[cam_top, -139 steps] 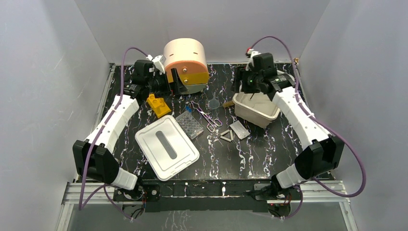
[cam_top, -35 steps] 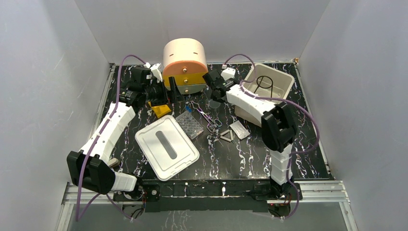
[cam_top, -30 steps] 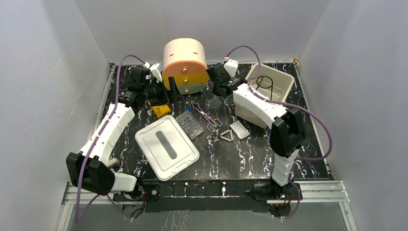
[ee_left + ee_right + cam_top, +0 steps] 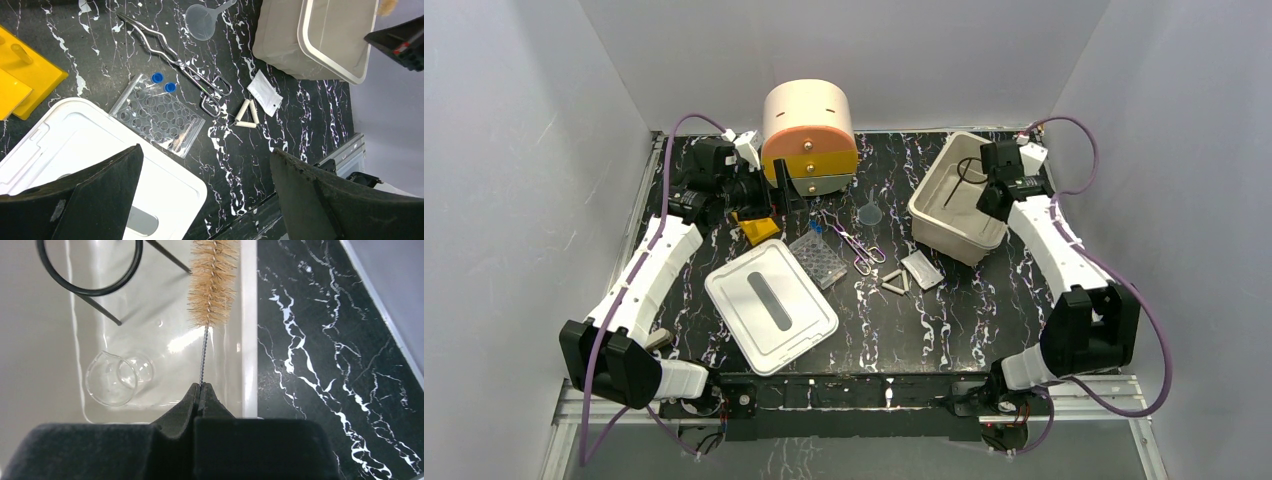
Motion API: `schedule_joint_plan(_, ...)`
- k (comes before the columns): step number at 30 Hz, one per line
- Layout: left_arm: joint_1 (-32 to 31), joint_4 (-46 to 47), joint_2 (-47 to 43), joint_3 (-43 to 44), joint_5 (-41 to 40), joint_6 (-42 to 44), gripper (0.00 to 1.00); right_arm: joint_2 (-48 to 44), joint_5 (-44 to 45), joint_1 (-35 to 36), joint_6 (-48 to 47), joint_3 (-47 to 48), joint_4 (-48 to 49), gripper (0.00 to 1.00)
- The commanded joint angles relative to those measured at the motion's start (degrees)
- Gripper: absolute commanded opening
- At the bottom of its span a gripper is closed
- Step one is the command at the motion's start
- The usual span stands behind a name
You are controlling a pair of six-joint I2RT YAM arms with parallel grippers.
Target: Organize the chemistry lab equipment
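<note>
A small brush (image 4: pixel 212 282) with tan bristles on a twisted wire stem is pinched by the very end of that stem between the fully closed fingers of the right gripper (image 4: pixel 201 390). It is held over the inside of the white rectangular plastic bin (image 4: pixel 248 340), just beside one long rim (whether the bristles touch the wall cannot be told). Within the bin a black wire ring on thin legs (image 4: pixel 90 291) and a small clear glass beaker (image 4: pixel 117 382) are seen. The bin is set at the far right of the black marbled table (image 4: pixel 944 320). Across the table, the left gripper (image 4: pixel 205 152) is spread to its widest and nothing is gripped. It is held above a bagged clear well plate (image 4: pixel 160 117), long metal tongs (image 4: pixel 180 67), a white triangle (image 4: pixel 247 115) and a yellow plastic rack (image 4: pixel 30 80), with a white lid with a grey slot (image 4: pixel 90 145) alongside them.
</note>
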Motion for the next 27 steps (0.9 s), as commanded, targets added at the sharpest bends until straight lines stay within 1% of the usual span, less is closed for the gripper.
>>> schedule_joint_plan(1, -0.3, -0.5, -1.2, 1.2, 2.3, -0.6, 0.98, 2.5, -2.7, -1.1, -0.5, -2.3, 5.1, 0.00)
schedule_joint_plan(9, -0.3, 0.0, -5.1, 1.0, 5.6, -4.9, 0.98, 7.8, -4.2, -2.3, 0.0, -3.3, 5.0, 0.00)
schedule_joint_plan(12, -0.3, 0.3, -6.0, 0.8, 6.1, -6.3, 0.98, 9.9, -4.5, -2.5, -1.7, -3.6, 6.5, 0.00)
schedule_joint_plan(15, -0.3, 0.3, -6.4, 0.9, 6.1, -7.4, 0.98, 12.1, -5.0, -2.5, -3.2, -2.3, 6.3, 0.04)
schedule_joint_plan(20, -0.4, 1.5, -6.9, 1.8, 4.7, -8.7, 0.98, 12.4, -3.4, -2.5, -4.5, -1.7, 6.1, 0.10)
schedule_joint_plan(21, -0.4, 1.7, -6.8, 2.2, 4.1, -8.7, 0.98, 12.3, -3.2, -2.5, -4.7, -1.4, 5.7, 0.14)
schedule_joint_plan(22, -0.4, 2.0, -6.6, 2.6, 3.5, -8.7, 0.98, 11.9, -2.9, -2.5, -5.2, -1.2, 5.2, 0.22)
schedule_joint_plan(24, -0.4, 2.9, -6.0, 3.1, 2.0, -8.7, 0.98, 10.5, -2.5, -2.5, -5.9, -1.3, 5.2, 0.33)
schedule_joint_plan(26, -0.5, 3.8, -5.5, 3.6, 0.0, -9.0, 0.98, 8.9, -3.0, -2.5, -7.1, -1.2, 6.0, 0.41)
schedule_joint_plan(27, -0.5, 3.9, -4.8, 4.4, -1.0, -9.4, 0.98, 8.2, -3.5, -2.5, -7.4, -0.3, 5.4, 0.43)
